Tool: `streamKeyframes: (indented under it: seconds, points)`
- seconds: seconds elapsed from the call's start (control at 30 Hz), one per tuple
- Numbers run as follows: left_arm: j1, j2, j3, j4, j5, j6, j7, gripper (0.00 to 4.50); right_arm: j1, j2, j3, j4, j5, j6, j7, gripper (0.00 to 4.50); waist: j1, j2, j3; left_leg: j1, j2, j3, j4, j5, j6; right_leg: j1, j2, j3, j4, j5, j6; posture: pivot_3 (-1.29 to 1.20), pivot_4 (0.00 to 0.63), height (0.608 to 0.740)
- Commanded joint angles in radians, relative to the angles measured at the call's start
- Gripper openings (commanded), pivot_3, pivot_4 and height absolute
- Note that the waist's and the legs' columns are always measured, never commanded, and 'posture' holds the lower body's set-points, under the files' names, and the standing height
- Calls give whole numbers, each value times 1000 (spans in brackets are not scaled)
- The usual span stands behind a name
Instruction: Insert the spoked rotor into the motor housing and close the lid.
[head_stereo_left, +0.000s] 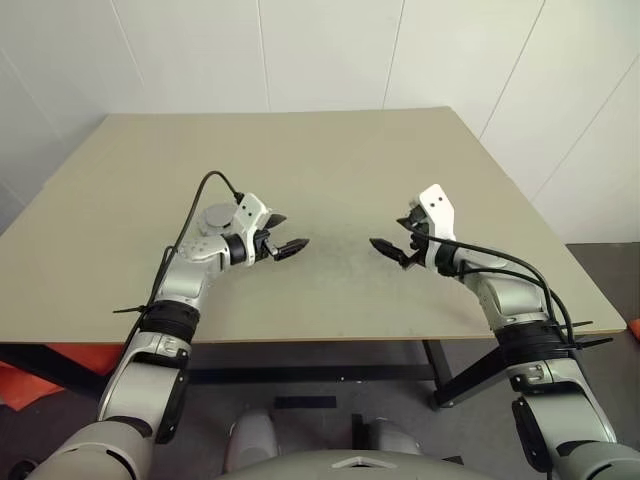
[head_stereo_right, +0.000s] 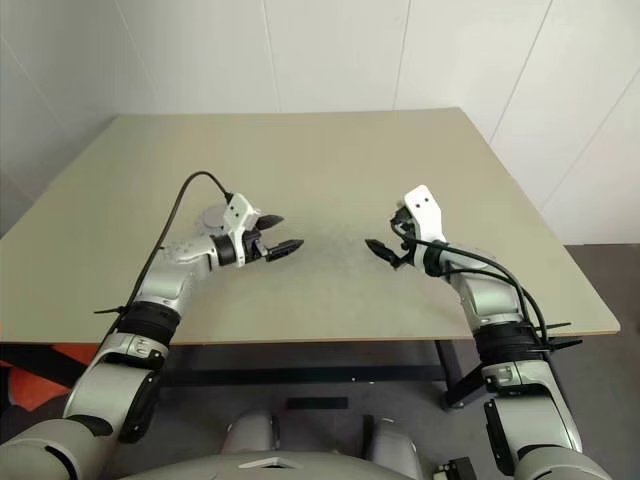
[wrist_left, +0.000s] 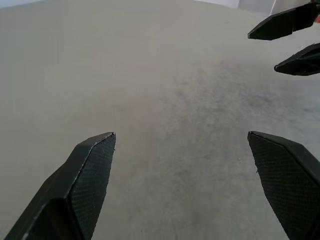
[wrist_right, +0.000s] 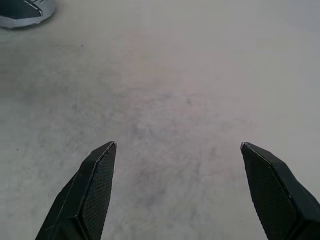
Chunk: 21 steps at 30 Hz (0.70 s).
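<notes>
Both arms are over the beige table (head_stereo_left: 330, 150), grippers facing each other across a bare, slightly scuffed patch of tabletop near the front edge. Left gripper (head_stereo_left: 283, 241) has its jaws spread wide with nothing between them; the left wrist view shows its two black fingertips (wrist_left: 92, 172) far apart over plain table surface, with the right gripper's finger tips poking in at that view's upper corner. Right gripper (head_stereo_left: 392, 243) is likewise wide open and holds nothing; its fingertips (wrist_right: 97, 182) frame bare tabletop in the right wrist view. The two grippers are well apart, tips pointing toward each other and angled slightly down, hovering just above the surface rather than touching it. One task part is visible: a round silver-grey piece (head_stereo_left: 214, 216) sits on the table just behind the left wrist, partly hidden by the arm. Its edge also shows in a corner of the right wrist view (wrist_right: 22, 12), silvery rim partly covered by the left gripper's black fingertip; it looks like the motor housing, but I can't tell for sure.
</notes>
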Motion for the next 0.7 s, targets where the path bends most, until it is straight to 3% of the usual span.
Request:
streamKeyframes:
  seconds: [0.03, 0.7]
  points:
    - [0, 1, -9, -31, 10, -26, -11, 4478, -3, -2, -1, -56, 0, -28, 22, 4500, 1, 0, 0, 0, 0, 0, 0, 0, 0, 0, 0, 0, 0, 0, 0, 0, 0, 740]
    - [-3, -63, -18, -20, 25, -54, 17, 4478, -43, 6, -14, 2, -61, -71, -25, 4500, 1, 0, 0, 0, 0, 0, 0, -1, 3, 0, 0, 0, 0, 0, 0, 0, 0, 740]
